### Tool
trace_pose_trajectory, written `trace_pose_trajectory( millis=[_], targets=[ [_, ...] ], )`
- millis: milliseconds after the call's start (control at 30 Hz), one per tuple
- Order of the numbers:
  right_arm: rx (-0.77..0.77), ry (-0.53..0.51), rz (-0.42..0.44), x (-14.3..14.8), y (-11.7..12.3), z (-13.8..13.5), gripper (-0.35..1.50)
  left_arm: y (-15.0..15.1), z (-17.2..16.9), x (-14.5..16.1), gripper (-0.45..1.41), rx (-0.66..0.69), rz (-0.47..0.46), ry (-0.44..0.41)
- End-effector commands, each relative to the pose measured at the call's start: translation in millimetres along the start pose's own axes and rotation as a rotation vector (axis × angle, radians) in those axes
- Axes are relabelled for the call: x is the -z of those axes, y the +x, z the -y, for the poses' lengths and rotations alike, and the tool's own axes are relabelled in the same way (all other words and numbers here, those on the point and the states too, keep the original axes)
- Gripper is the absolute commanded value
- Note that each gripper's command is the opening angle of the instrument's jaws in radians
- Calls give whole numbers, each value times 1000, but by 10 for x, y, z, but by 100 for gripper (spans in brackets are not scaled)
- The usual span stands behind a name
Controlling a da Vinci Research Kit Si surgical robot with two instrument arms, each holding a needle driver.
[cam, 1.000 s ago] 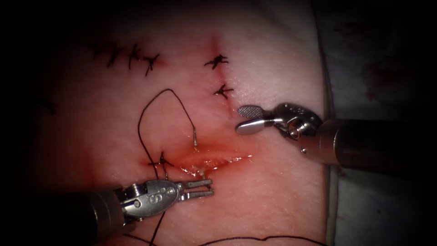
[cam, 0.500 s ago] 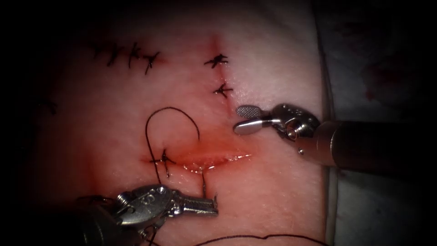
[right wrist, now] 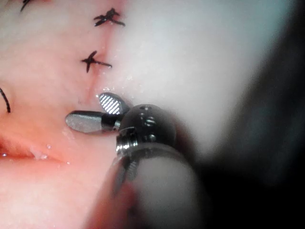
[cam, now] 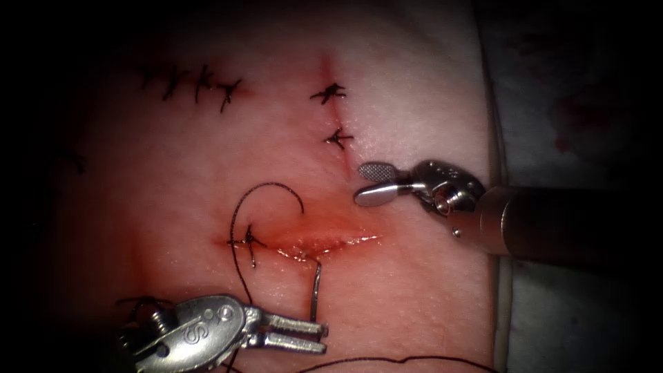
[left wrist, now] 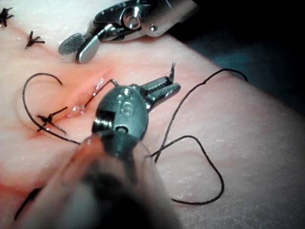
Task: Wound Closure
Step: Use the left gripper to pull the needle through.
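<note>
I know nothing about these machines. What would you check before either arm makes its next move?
1. Grip on the needle: ok. The left end effector is shut on the curved steel needle near its tip.
2. Needle free of the pale pink tissue: not ok. Its rear end sits in the lower edge of the red open cut.
3. Other arm free: ok. The right end effector is open and holds nothing, above the cut's right end.
4. Thin dark thread untangled: cannot tell. It runs under the left tool.
5. Cut closed: not ok. One dark knotted stitch at its left end.
</note>
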Motion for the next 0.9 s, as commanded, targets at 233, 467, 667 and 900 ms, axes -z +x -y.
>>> trace_pose_trajectory(
  millis=[233, 467, 667, 900],
  targets=[
    [4, 4, 0, -8, -7, 2, 64, 29, 42, 12, -45, -280, 3, 173],
    [4, 4, 0, -8, -9, 4, 64, 60, 86, 27, -45, -399, -42, 224],
    [5, 4, 1, -7, -10, 4, 64, 79, 114, 35, -45, -436, -57, 247],
    [-21, 22, -19, 2, -3, 8, 84, 61, 99, 18, -45, -465, -56, 255]
  ],
)
